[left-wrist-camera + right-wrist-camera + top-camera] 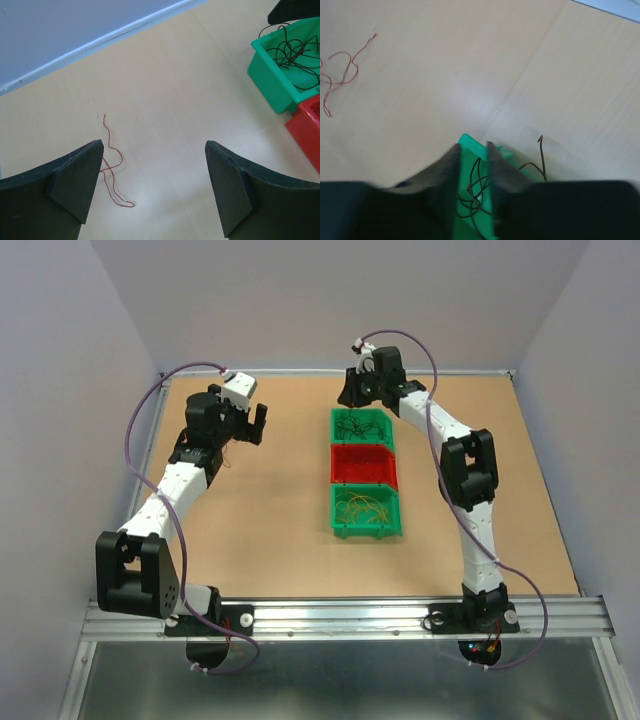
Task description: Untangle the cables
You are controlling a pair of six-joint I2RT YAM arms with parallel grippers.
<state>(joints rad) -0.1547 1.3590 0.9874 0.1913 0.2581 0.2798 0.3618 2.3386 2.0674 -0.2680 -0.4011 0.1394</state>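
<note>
The right fingers [449, 167] are together over black cables [475, 192] in the far green bin [270, 80]; any grip is unclear. The left fingers [75, 175] stand apart above a lone red cable [112, 167] on the worktop [175, 100]. Sorting seems nearly done; pinching that thin strand next needs precise lowering.

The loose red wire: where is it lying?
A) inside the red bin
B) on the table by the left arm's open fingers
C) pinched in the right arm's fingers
B: the left wrist view shows the red wire lying on the table beside the open left fingers.
</note>
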